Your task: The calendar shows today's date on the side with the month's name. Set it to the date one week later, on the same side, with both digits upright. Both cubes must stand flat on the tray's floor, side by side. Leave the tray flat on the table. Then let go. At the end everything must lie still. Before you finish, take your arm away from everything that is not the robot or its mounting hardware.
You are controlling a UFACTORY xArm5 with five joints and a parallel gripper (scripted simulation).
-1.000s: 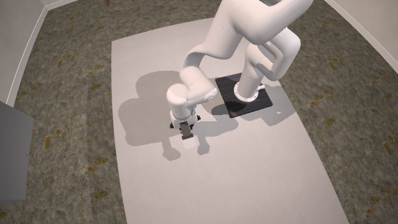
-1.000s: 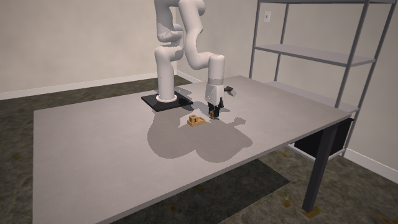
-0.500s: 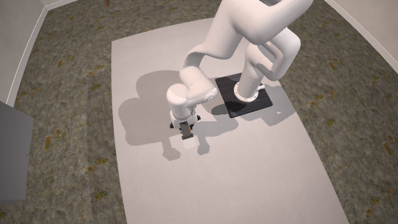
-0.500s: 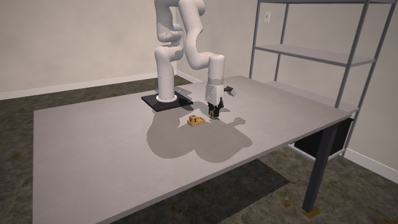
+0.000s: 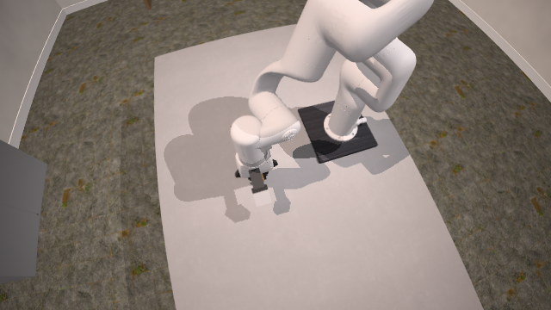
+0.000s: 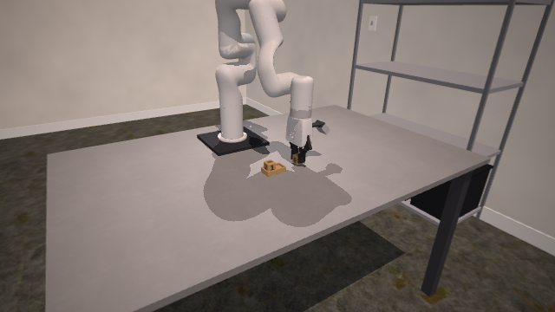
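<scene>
A small wooden calendar tray lies flat on the table in the exterior view. One wooden cube stands in its left half, showing a dark digit that looks like a 1. The tray's right half is empty. My gripper points straight down just right of the tray, low over the table, and is shut on the second wooden cube. Its digits are too small to read. In the top view the gripper shows from above; the arm hides the tray and both cubes there.
The robot's black base plate lies behind the tray. A metal shelf rack stands at the table's right side. The small dark thing behind the gripper is part of the gripper's own mounted hardware.
</scene>
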